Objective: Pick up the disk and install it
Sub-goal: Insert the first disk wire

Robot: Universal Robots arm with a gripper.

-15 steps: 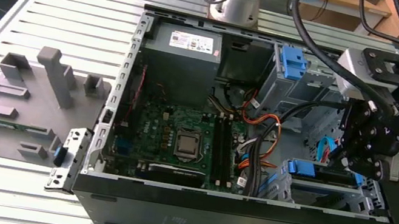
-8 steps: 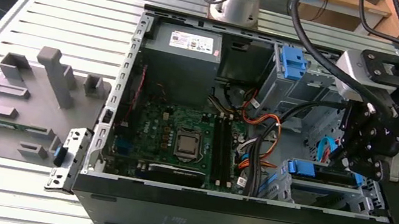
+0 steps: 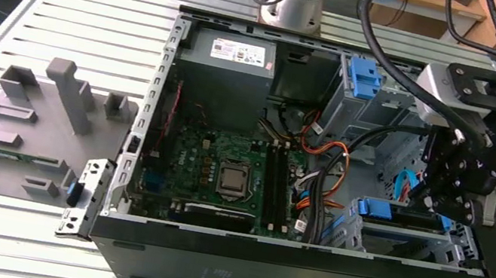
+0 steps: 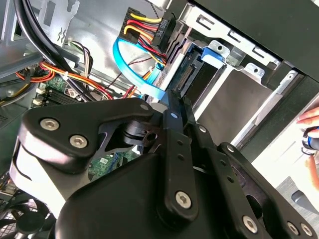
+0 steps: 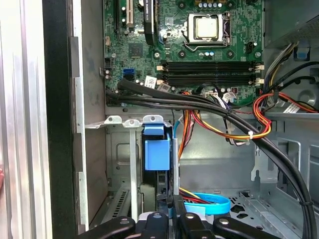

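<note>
The gripper, fingers narrowed together, is hovering inside the computer case, apparently seating the disk just ahead in its bay; any following move needs straight, gentle pressure.

Slatted metal table; wooden furniture behind.

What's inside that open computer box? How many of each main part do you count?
Power-supply box: 1
Motherboard: 1
Processor chip: 1
Blue plastic tabs at the drive bays: 2
Flat blue cable: 1
Total: 6
</note>
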